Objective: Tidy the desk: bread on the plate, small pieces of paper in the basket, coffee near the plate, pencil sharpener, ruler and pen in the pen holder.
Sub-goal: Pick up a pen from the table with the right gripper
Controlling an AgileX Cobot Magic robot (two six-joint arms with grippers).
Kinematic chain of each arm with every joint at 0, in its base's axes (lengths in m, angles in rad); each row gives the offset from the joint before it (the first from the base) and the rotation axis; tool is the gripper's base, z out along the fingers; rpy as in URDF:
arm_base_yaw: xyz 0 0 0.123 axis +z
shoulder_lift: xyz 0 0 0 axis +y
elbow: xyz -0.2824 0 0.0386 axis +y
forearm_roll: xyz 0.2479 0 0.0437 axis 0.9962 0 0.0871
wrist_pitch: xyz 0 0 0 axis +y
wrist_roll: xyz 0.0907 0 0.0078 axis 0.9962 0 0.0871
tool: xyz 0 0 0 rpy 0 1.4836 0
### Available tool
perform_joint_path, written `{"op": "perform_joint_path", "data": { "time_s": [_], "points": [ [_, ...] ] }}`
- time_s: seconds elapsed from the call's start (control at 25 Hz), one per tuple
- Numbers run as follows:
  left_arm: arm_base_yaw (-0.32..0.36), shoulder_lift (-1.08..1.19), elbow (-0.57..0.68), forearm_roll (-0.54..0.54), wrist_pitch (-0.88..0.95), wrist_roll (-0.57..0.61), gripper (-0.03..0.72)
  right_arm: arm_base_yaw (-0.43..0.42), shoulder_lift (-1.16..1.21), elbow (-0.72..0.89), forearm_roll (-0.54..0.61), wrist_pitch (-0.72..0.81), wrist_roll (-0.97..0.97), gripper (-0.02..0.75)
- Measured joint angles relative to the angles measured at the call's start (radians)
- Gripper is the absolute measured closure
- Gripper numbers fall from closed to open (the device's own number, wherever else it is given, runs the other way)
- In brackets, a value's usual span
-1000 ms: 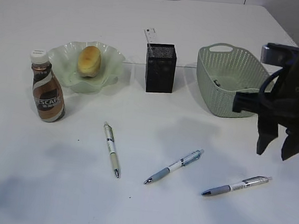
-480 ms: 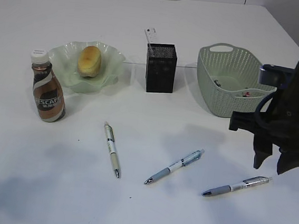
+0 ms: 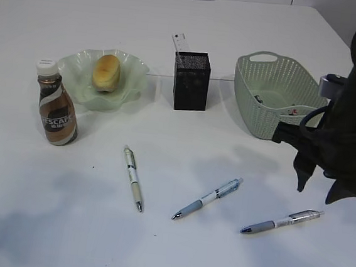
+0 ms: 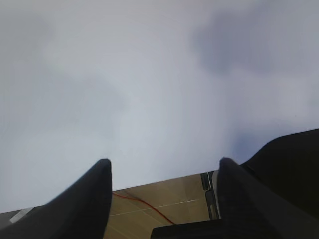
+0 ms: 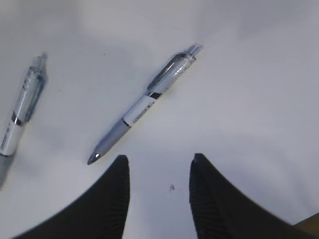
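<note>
The bread point(image 3: 106, 71) lies on the ruffled green plate point(image 3: 128, 86). The coffee point(image 3: 57, 106) stands just left of the plate. The black pen holder point(image 3: 190, 83) has the clear ruler point(image 3: 180, 43) sticking out of it. Three pens lie on the desk point(image 3: 176, 20): left point(image 3: 132, 178), middle point(image 3: 207, 199) and right point(image 3: 281, 222). My right gripper point(image 3: 315, 192) is open and empty, above and just beyond the right pen. In the right wrist view its jaws point(image 5: 159, 158) sit just short of that pen point(image 5: 144, 107). My left gripper point(image 4: 164, 162) is open and empty over the desk edge.
The green basket point(image 3: 253, 74) stands at the back right, with small items inside that I cannot make out; my right arm covers its right side. The middle pen also shows at the left of the right wrist view point(image 5: 22, 109). Floor shows past the desk edge point(image 4: 164, 199).
My right gripper has come down toward the desk and shifted a little left, over the right pen. No object has moved.
</note>
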State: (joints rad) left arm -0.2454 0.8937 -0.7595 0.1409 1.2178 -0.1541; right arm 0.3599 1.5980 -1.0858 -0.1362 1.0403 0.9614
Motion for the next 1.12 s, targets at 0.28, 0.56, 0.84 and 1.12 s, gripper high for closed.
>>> {"op": "perform_joint_path", "data": {
  "time_s": [0.28,0.56,0.84,1.12],
  "points": [
    [0.000,0.000,0.000,0.000,0.002,0.000,0.222,0.000,0.066,0.000,0.020,-0.046,0.211,0.339],
    [0.000,0.000,0.000,0.000,0.002,0.000,0.222,0.000,0.103,0.000,-0.026,-0.077,0.433,0.336],
    [0.000,0.000,0.000,0.000,0.002,0.000,0.222,0.000,0.184,0.000,-0.001,-0.094,0.458,0.335],
    [0.000,0.000,0.000,0.000,0.006,0.000,0.222,0.000,0.255,0.000,0.022,-0.140,0.461,0.335]
  ]
}}
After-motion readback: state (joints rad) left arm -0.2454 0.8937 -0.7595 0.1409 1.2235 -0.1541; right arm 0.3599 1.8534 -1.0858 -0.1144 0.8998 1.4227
